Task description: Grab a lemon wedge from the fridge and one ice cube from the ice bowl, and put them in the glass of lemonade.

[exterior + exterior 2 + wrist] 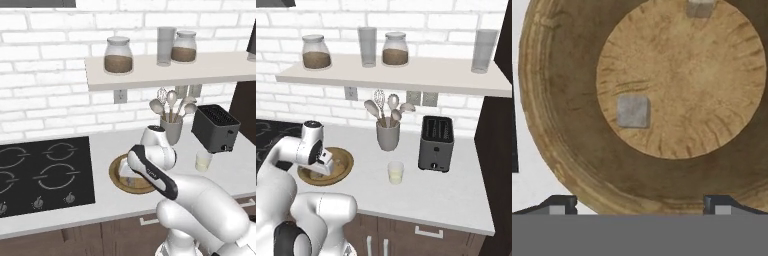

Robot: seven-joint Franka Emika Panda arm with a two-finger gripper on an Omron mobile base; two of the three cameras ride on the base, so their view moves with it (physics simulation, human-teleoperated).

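The wooden ice bowl sits on the white counter just right of the stove. Two small grey ice cubes lie on its floor: one ice cube left of centre, another at the top edge of the hand view. My gripper hangs open directly over the bowl, pointing down, with nothing between its fingers. The glass of lemonade stands to the bowl's right, in front of the toaster. The fridge and the lemon wedge are out of view.
A black stove lies left of the bowl. A grey utensil cup and a dark toaster stand behind the glass. A wall shelf above carries jars and tumblers.
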